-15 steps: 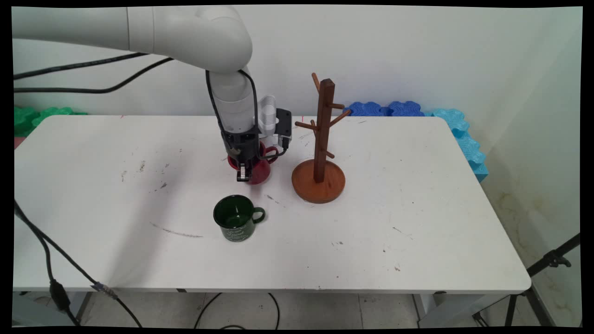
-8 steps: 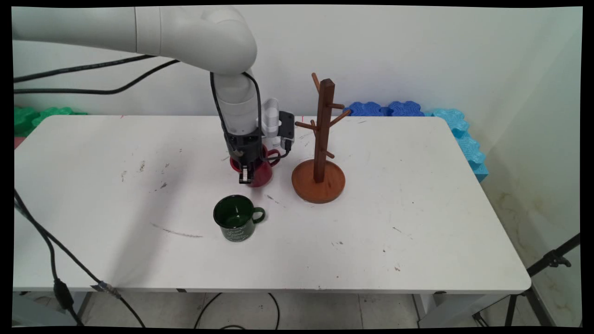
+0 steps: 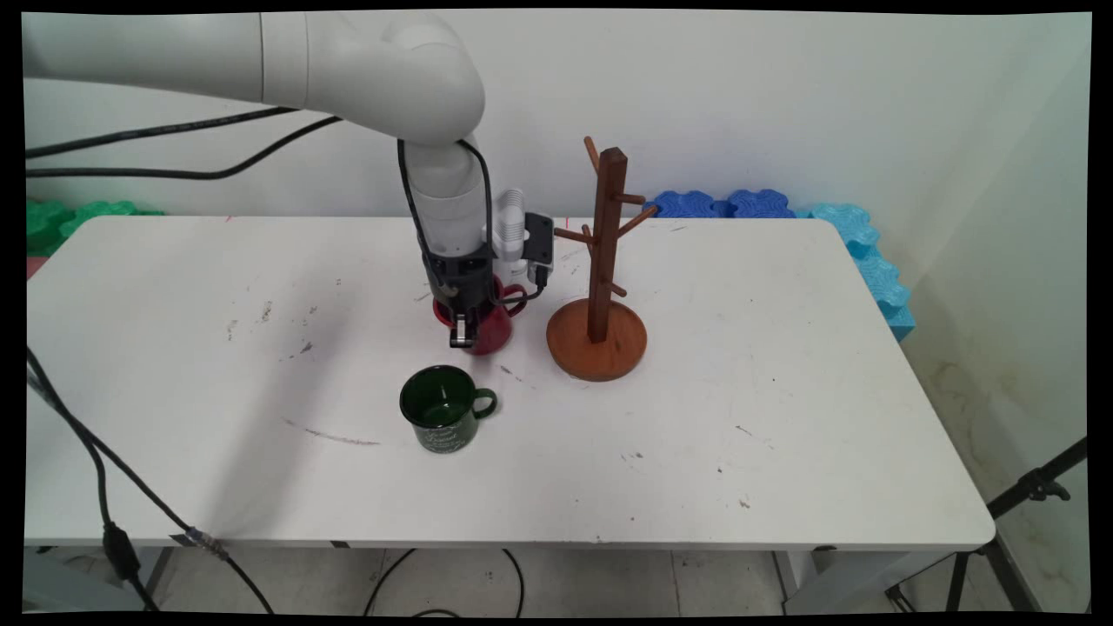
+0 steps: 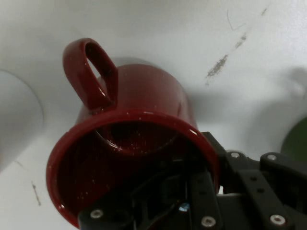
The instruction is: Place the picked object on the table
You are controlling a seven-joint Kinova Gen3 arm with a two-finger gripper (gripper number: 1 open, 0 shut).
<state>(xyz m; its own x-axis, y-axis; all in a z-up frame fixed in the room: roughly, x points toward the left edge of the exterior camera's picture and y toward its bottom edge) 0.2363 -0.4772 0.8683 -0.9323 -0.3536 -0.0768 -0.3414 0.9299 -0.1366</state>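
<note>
My gripper (image 3: 461,335) is shut on the rim of a red mug (image 3: 489,323), low over the middle of the white table (image 3: 783,417). The hand view shows one finger inside the red mug (image 4: 139,120) and the other outside its wall. The mug's handle (image 4: 93,72) points away from the fingers, and its handle (image 3: 515,296) faces the wooden mug tree (image 3: 600,287) just to the right. A dark green mug (image 3: 442,407) stands upright on the table in front of the gripper. I cannot tell whether the red mug touches the table.
The mug tree's round base (image 3: 596,339) lies close to the right of the red mug. Blue foam blocks (image 3: 783,209) line the table's far right edge and green ones (image 3: 69,217) the far left. Black cables hang at the left.
The gripper and the red mug have shifted slightly to the right, toward the mug tree. The green mug and the tree have stayed put.
</note>
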